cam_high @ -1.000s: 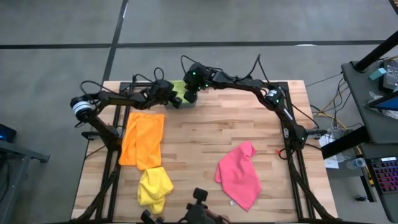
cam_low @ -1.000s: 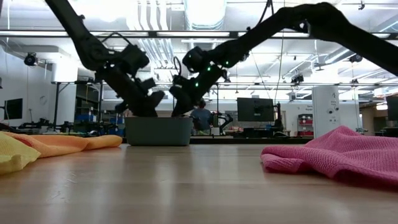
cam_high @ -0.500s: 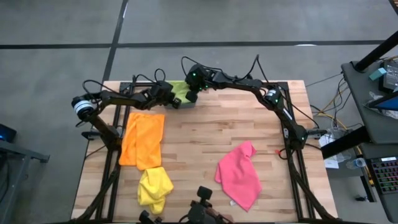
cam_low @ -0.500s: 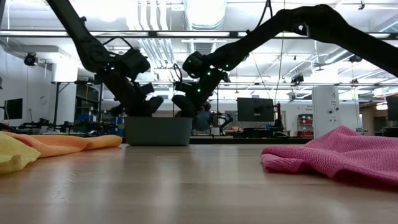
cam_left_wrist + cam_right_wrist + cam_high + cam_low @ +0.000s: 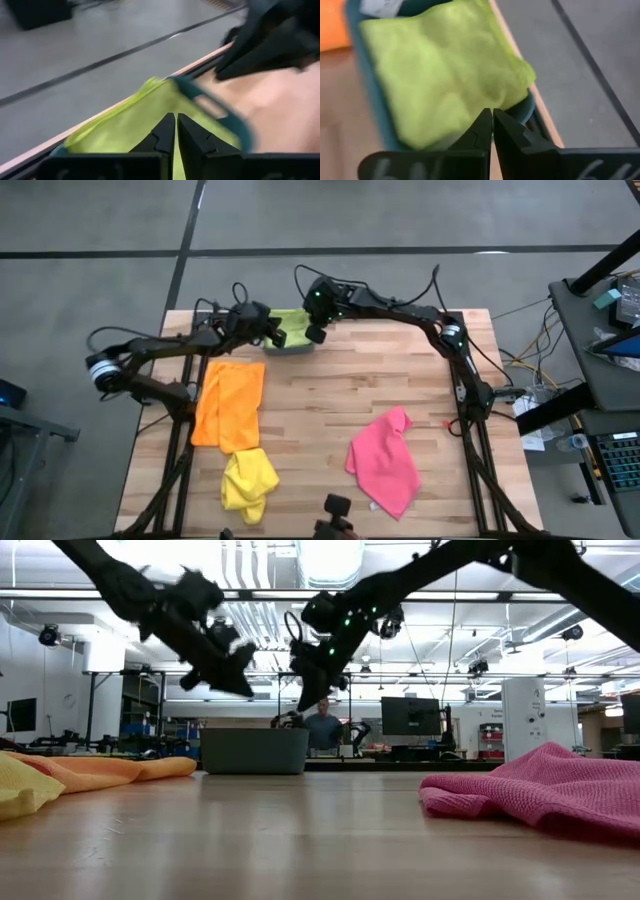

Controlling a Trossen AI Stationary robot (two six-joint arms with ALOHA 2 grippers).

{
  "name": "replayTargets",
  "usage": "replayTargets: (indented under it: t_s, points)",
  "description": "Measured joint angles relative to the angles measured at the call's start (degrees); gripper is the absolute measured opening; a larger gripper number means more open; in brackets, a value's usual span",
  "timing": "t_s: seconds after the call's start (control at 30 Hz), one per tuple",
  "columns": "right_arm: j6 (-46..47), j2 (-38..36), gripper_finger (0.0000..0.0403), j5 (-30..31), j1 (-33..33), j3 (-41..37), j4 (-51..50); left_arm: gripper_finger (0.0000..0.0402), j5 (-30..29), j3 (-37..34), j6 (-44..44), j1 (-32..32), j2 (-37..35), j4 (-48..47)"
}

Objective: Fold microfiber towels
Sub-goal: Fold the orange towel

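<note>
Orange cloth (image 5: 230, 403) lies spread flat on the left of the wooden surface (image 5: 330, 395), with the yellow towel (image 5: 248, 480) bunched just below it near the front edge. At the back edge sits the teal bin (image 5: 293, 346), a lime green towel (image 5: 291, 326) folded inside it. Above the bin hover both arms: the left gripper (image 5: 272, 334) clenched on nothing, and the right gripper (image 5: 317, 332) likewise pinched empty. Further right, the pink towel (image 5: 385, 462) lies crumpled, well apart from everything else.
</note>
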Motion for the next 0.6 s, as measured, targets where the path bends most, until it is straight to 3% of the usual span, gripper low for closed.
replayTargets:
  t_s: [0.13, 0.3, 0.6]
  points:
    - [-0.22, -4.08, 0.0008, -0.04, 2.29, -5.28, -1.22, 0.0005, 1.05, -0.45, 0.00, -5.17, -5.20, -0.57]
    - [1.60, -12.05, 0.0008, -0.19, 6.04, -17.17, 1.28, 0.0005, 1.14, -1.51, -0.70, -13.67, -10.06, -2.68]
    - [9.25, -27.85, 0.0008, -0.05, 13.37, -40.99, 15.32, 0.0005, 1.23, -1.72, -14.38, -25.86, -12.50, -19.68]
